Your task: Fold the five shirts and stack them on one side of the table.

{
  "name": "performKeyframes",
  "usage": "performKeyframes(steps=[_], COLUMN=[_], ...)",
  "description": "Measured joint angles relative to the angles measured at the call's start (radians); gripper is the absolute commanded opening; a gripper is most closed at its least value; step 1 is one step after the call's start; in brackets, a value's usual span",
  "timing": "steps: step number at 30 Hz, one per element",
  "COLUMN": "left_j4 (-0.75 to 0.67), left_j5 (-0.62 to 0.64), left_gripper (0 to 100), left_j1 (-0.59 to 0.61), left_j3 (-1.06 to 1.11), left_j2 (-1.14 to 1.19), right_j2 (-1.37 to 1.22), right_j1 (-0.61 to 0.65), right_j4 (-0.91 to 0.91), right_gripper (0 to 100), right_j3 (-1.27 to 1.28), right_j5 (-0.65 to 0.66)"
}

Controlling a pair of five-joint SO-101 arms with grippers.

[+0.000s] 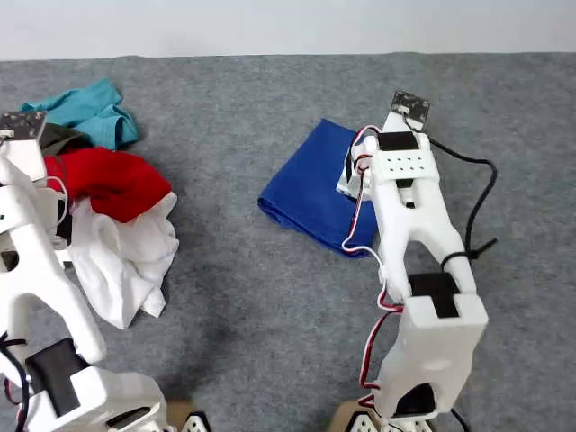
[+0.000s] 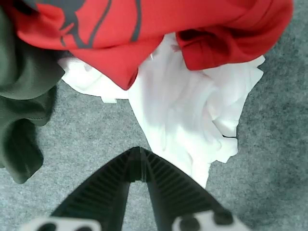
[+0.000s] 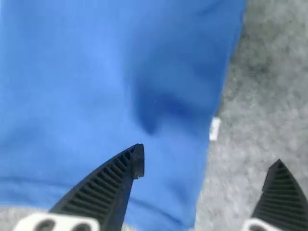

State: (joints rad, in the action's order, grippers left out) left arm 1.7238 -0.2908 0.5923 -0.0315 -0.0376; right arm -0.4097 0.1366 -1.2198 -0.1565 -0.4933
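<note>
High view: your folded blue cloth shirt (image 1: pixel 306 184) looks done, four crumpled shirts (image 1: pixel 117 211) wait; right gripper (image 3: pixel 208 161) wide open, left gripper (image 2: pixel 140 150) closed, both empty.

worktop (image 1: pixel 261 333): grey felt-like cover, takes up nearly the whole high frame, with a faint darker shadow at lower centre. pale wall strip (image 1: pixel 270 25) runs along the top edge. two small tan patches (image 1: pixel 177 412) at the bottom edge, can't tell what they are. same grey nap in both wrist views.
</note>
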Motion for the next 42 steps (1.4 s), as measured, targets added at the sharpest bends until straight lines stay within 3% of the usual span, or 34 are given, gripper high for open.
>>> performKeyframes(steps=[11, 27, 38, 42], left_j4=[0.0, 0.0, 0.0, 0.0], left_j5=[0.0, 0.0, 0.0, 0.0], left_gripper=[0, 0, 0, 0], left_j1=[0.0, 0.0, 0.0, 0.0], left_j3=[0.0, 0.0, 0.0, 0.0], left_j2=[0.0, 0.0, 0.0, 0.0], right_j2=[-0.272, -0.422, -0.377, -0.331], right_j1=[0.005, 0.018, 0.018, -0.021], right_j4=[0.012, 0.011, -0.074, -0.092], right_gripper=[38.5, 0.5, 0.9, 0.9], right_j3=[-0.255, -0.42, -0.42, -0.42], right_j5=[-0.006, 0.038, 0.098, 0.218])
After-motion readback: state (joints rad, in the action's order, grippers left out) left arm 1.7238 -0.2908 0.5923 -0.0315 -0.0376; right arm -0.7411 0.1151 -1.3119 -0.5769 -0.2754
